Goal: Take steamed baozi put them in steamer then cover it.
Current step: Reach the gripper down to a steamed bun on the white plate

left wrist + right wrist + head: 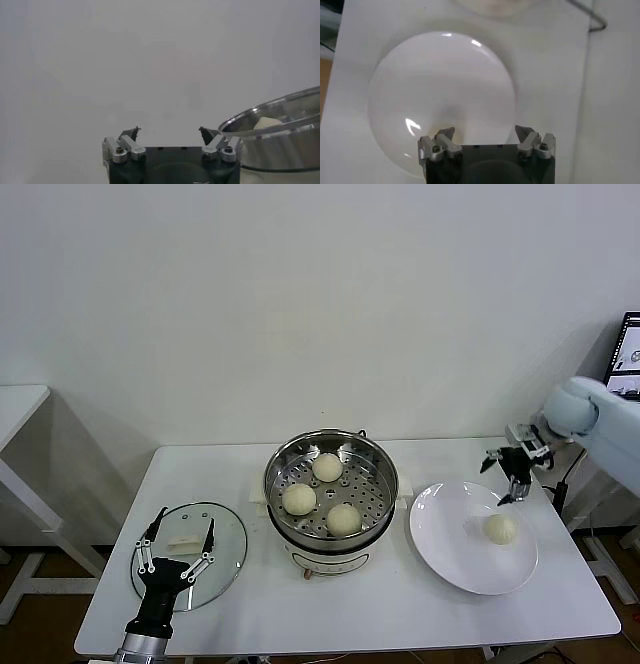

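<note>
The steamer [378,484] stands mid-table, uncovered, with three steamed baozi [327,467] on its perforated tray. One more baozi [500,528] lies on the white plate [440,524] to its right. My right gripper [503,476] hangs open and empty above the plate's far edge, a short way behind that baozi. In the right wrist view the right gripper [485,132] is over the plate [440,85], and the baozi is hidden there. My left gripper [184,522] stands open over the glass lid [225,536]. In its wrist view the left gripper [169,131] holds nothing beside the steamer's rim [280,116].
The glass lid, with its white handle [182,542], lies flat at the table's front left. A second white table [20,404] stands off to the left, and a monitor [628,354] at the far right.
</note>
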